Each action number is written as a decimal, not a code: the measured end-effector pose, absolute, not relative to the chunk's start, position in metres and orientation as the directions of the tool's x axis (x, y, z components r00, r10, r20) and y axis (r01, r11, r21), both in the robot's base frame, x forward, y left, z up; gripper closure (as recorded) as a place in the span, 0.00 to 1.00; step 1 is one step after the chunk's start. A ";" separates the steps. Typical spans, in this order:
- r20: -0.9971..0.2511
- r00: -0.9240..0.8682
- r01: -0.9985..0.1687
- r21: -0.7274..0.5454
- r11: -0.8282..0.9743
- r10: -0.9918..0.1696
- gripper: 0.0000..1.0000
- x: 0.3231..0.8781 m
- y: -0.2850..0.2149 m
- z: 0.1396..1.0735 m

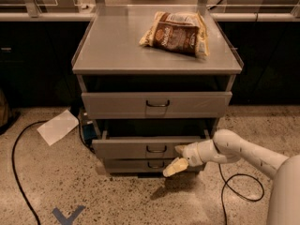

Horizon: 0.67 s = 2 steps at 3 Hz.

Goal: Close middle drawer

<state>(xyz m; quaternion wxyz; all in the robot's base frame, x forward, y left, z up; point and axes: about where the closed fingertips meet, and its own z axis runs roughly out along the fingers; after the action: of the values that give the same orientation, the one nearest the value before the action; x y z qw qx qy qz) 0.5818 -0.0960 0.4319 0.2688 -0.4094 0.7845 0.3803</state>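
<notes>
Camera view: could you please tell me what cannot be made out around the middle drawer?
- Inside of the middle drawer: camera view, shadowed beneath the top drawer.
- Whether the gripper, low at that drawer's right front, touches the panel: the angle hides it.
- The arm: cut off by the right edge.
</notes>
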 end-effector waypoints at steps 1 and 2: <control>-0.736 -0.537 -0.835 0.397 0.381 -0.411 0.00 0.599 -0.094 0.425; -0.761 -0.519 -0.837 0.358 0.415 -0.391 0.00 0.628 -0.097 0.436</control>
<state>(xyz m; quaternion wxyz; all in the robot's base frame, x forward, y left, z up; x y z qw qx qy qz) 0.6285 -0.0971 0.4358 0.2975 -0.3901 0.7866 0.3748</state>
